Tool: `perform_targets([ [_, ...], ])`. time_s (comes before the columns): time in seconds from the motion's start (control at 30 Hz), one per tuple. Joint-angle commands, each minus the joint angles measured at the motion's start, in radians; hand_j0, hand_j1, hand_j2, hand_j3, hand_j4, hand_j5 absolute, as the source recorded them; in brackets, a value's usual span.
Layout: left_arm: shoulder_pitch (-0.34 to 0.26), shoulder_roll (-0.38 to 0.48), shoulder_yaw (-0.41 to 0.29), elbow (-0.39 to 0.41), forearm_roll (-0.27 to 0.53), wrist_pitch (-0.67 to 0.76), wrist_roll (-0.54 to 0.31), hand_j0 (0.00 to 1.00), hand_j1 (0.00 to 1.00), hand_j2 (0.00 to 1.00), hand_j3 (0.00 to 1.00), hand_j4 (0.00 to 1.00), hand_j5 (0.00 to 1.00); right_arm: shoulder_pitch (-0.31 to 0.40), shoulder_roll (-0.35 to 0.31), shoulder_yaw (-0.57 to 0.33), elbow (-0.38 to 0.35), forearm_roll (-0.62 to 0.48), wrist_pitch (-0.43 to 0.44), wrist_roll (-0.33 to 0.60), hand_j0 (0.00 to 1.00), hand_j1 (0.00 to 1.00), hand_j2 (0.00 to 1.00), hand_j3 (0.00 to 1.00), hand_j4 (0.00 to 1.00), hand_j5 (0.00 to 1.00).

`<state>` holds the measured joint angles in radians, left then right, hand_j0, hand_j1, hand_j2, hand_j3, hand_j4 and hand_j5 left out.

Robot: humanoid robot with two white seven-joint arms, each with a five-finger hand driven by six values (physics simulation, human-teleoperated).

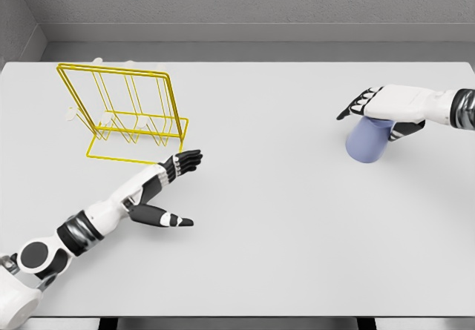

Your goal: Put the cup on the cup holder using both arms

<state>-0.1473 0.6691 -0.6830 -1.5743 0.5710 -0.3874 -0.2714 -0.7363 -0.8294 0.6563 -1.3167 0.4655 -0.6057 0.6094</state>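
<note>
A bare simulated test space is showing here, not a lived-in room. A plain white table [282,219] is filling the view, with flat grey walls [245,4] rising behind it.

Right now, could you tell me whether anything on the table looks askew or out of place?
Nothing looks spilled or damaged. The yellow wire cup holder stands upright at the far left; the blue cup sits tilted under the right hand.

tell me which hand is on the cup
The right hand, draped over the blue cup at the table's right. The left hand is open, near the yellow rack.
</note>
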Motion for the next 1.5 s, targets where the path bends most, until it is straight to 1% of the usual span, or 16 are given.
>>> perform_targets([
  [0.0, 0.000, -0.013, -0.004, 0.008, 0.007, 0.001, 0.000, 1.00, 1.00, 1.00, 1.00, 1.00, 1.00, 0.000, 0.001, 0.008, 0.002, 0.004, -0.005, 0.002, 0.86, 0.86, 0.86, 0.86, 0.86, 0.86],
  [0.03, 0.000, -0.014, -0.004, 0.013, 0.006, 0.001, 0.000, 1.00, 1.00, 1.00, 1.00, 1.00, 1.00, 0.000, 0.001, 0.008, 0.002, 0.002, -0.005, 0.002, 0.83, 0.83, 0.83, 0.83, 0.83, 0.83],
  [0.13, -0.002, -0.013, -0.004, 0.013, 0.007, -0.001, 0.000, 1.00, 1.00, 1.00, 1.00, 1.00, 1.00, 0.003, 0.001, 0.008, 0.001, 0.002, -0.005, 0.002, 0.80, 0.80, 0.80, 0.80, 0.80, 0.80],
  [0.3, -0.003, -0.013, -0.004, 0.013, 0.007, -0.001, 0.000, 1.00, 1.00, 1.00, 1.00, 1.00, 1.00, 0.008, -0.002, 0.025, 0.005, 0.004, -0.005, 0.002, 0.79, 0.79, 0.79, 0.79, 0.79, 0.79],
  [0.33, -0.005, -0.013, -0.004, 0.017, 0.007, -0.001, 0.000, 1.00, 1.00, 1.00, 1.00, 1.00, 1.00, 0.008, -0.001, 0.029, 0.005, 0.002, -0.005, 0.002, 0.75, 0.75, 0.75, 0.75, 0.75, 0.75],
  [0.4, -0.005, -0.013, -0.004, 0.027, 0.007, 0.002, 0.000, 1.00, 1.00, 1.00, 1.00, 1.00, 1.00, 0.011, -0.002, 0.031, 0.005, 0.004, -0.005, 0.002, 0.75, 0.75, 0.75, 0.75, 0.75, 0.75],
  [0.47, -0.008, -0.013, -0.006, 0.025, 0.007, 0.074, 0.000, 1.00, 1.00, 1.00, 1.00, 1.00, 1.00, 0.012, -0.002, 0.042, 0.007, 0.004, -0.005, 0.002, 0.75, 0.75, 0.75, 0.75, 0.75, 0.75],
  [0.53, -0.009, -0.013, -0.004, 0.027, 0.007, 0.074, 0.000, 1.00, 1.00, 1.00, 1.00, 1.00, 1.00, 0.012, -0.004, 0.042, 0.005, 0.004, -0.005, 0.002, 0.72, 0.72, 0.72, 0.72, 0.72, 0.72],
  [0.73, -0.015, -0.014, -0.004, 0.027, 0.007, 0.073, 0.000, 1.00, 1.00, 1.00, 1.00, 1.00, 1.00, 0.011, -0.004, 0.039, 0.005, 0.002, -0.005, 0.002, 0.71, 0.71, 0.71, 0.71, 0.71, 0.71],
  [0.77, -0.015, -0.014, -0.004, 0.027, 0.007, 0.074, 0.000, 1.00, 1.00, 1.00, 1.00, 1.00, 1.00, 0.011, -0.004, 0.037, 0.005, 0.002, -0.005, 0.002, 0.68, 0.68, 0.68, 0.68, 0.68, 0.68],
  [0.87, -0.017, -0.016, -0.004, 0.027, 0.007, 0.074, 0.000, 1.00, 1.00, 1.00, 1.00, 1.00, 1.00, 0.009, -0.004, 0.034, 0.004, 0.001, -0.005, 0.002, 0.66, 0.66, 0.66, 0.66, 0.66, 0.66],
  [0.9, -0.017, -0.016, -0.004, 0.027, 0.007, 0.074, 0.000, 1.00, 1.00, 1.00, 1.00, 1.00, 1.00, 0.009, -0.004, 0.031, 0.002, -0.001, -0.005, 0.002, 0.63, 0.63, 0.63, 0.63, 0.63, 0.63],
  [1.0, -0.017, -0.016, -0.004, 0.025, 0.007, 0.073, 0.000, 1.00, 1.00, 1.00, 1.00, 1.00, 1.00, 0.003, -0.010, 0.026, -0.004, -0.007, -0.005, 0.002, 0.60, 0.60, 0.60, 0.60, 0.60, 0.60],
  [1.1, -0.017, -0.016, -0.004, 0.025, 0.007, 0.071, 0.000, 1.00, 1.00, 1.00, 1.00, 1.00, 1.00, 0.002, -0.014, 0.017, -0.024, -0.010, -0.005, 0.002, 0.59, 0.59, 0.59, 0.59, 0.59, 0.59],
  [1.2, -0.017, -0.016, -0.004, 0.022, 0.007, 0.071, 0.000, 1.00, 1.00, 1.00, 1.00, 1.00, 1.00, 0.002, -0.028, 0.003, -0.065, -0.010, -0.005, 0.002, 0.59, 0.59, 0.59, 0.59, 0.59, 0.59],
  [1.47, -0.018, -0.020, -0.003, 0.020, 0.006, 0.068, 0.000, 1.00, 1.00, 1.00, 1.00, 1.00, 1.00, 0.008, -0.066, -0.021, -0.254, -0.010, -0.005, 0.002, 0.55, 0.55, 0.55, 0.55, 0.55, 0.55],
])
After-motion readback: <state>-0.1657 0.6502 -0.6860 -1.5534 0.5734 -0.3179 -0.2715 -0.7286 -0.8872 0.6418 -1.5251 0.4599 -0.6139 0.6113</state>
